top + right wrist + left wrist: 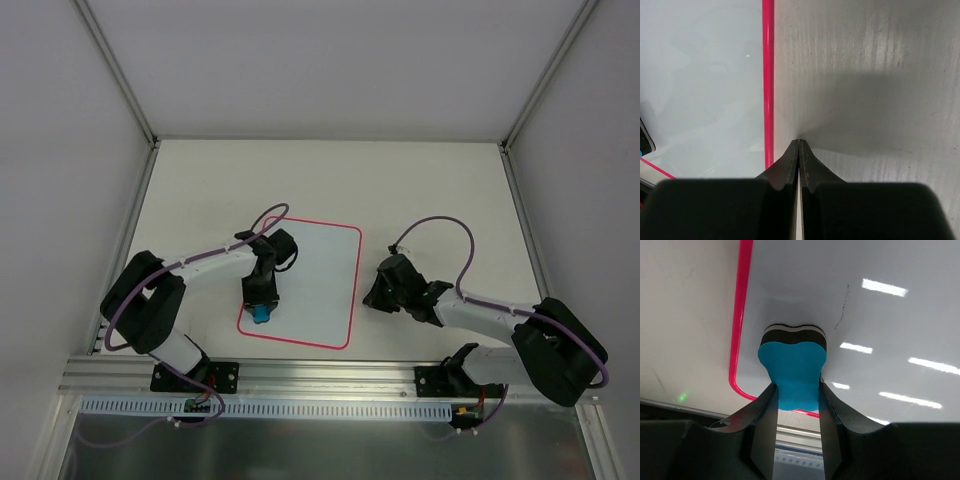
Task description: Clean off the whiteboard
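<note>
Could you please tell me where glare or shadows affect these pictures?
Left wrist view: bright streaks of reflected light lie across the glossy white red-bordered whiteboard, and a soft shadow rings the blue foam eraser block. Right wrist view: the shut right pincer throws a broad soft shadow over the pale table. Top external view: evenly lit, no glare on the board.

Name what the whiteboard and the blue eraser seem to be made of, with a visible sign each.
The whiteboard: likely glossy coated board; light strips reflect in it. The eraser: probably matte foam over a dark felt layer; soft rounded edges, no shine.
</note>
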`<state>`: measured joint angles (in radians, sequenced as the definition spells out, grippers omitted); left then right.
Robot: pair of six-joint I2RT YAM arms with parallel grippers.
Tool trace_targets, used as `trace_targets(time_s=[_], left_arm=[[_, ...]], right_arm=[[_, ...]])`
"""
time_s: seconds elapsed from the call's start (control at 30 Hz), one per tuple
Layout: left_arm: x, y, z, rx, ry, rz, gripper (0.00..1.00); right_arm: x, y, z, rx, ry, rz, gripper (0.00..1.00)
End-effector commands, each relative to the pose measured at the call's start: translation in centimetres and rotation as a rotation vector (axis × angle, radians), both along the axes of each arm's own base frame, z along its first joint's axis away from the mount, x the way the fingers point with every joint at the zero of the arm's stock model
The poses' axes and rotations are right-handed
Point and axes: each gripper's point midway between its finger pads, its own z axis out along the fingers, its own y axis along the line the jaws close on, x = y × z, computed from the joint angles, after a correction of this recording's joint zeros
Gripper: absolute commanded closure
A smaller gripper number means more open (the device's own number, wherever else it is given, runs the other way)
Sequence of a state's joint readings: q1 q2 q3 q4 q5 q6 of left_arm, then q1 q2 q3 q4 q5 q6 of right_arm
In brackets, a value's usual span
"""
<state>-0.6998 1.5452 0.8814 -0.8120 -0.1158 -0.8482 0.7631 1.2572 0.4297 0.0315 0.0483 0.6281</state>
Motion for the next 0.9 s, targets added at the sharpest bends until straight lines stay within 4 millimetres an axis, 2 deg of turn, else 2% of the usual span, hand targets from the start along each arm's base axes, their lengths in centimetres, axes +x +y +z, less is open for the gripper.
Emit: trace_targets(time_s=[0.0,0.17,0.2,0.33,0.47,0.5,0.57,0.63,0.7,0.8,0.83,0.87], left_arm=[[-0.2,4.9,-0.5,0.246,0.032,-0.045,1.0],[3.5,3.1,-0.1,0.22,-0.032,-0.091,1.0],[4.7,2.2,0.3,0.194,-0.06,-0.095,1.0],[6.5,-0.9,0.2,0.092,-0.083,-0.149,1.0],[7.3,-3.6,-0.6,0.043,-0.074,-0.23,1.0],[7.7,-5.2,-0.1,0.022,-0.092,-0.268,1.0],[7.7,-6.7,-0.6,0.017,-0.085,-0.323,1.0],[8.1,-8.9,0.0,-0.025,-0.104,-0.348,1.0],[8.8,-9.8,0.7,-0.048,-0.126,-0.341,1.0],[10.7,-9.0,2.8,-0.065,-0.194,-0.307,1.0],[10.6,-9.0,2.8,-0.065,-0.192,-0.31,1.0],[11.5,-8.1,3.9,-0.077,-0.22,-0.28,1.0]], right_arm=[[-2.8,-4.3,-3.7,-0.187,0.101,-0.003,0.99],[-2.7,-4.1,-3.6,-0.187,0.098,0.008,0.99],[-2.6,-4.0,-3.6,-0.186,0.095,0.01,0.99],[-2.6,-4.2,-3.4,-0.188,0.079,0.015,0.98],[-2.5,-4.3,-3.1,-0.187,0.059,0.021,0.93],[-2.4,-4.4,-3.0,-0.186,0.05,0.026,0.91],[-2.3,-4.4,-2.8,-0.19,0.041,0.027,0.89],[-2.2,-4.5,-2.5,-0.195,0.032,0.035,0.88],[-2.3,-4.7,-2.4,-0.209,0.032,0.045,0.86],[-1.8,-4.8,-1.3,-0.219,-0.003,0.059,0.81],[-1.9,-5.0,-1.4,-0.228,0.001,0.057,0.8],[-1.5,-4.9,-0.7,-0.226,-0.025,0.067,0.78]])
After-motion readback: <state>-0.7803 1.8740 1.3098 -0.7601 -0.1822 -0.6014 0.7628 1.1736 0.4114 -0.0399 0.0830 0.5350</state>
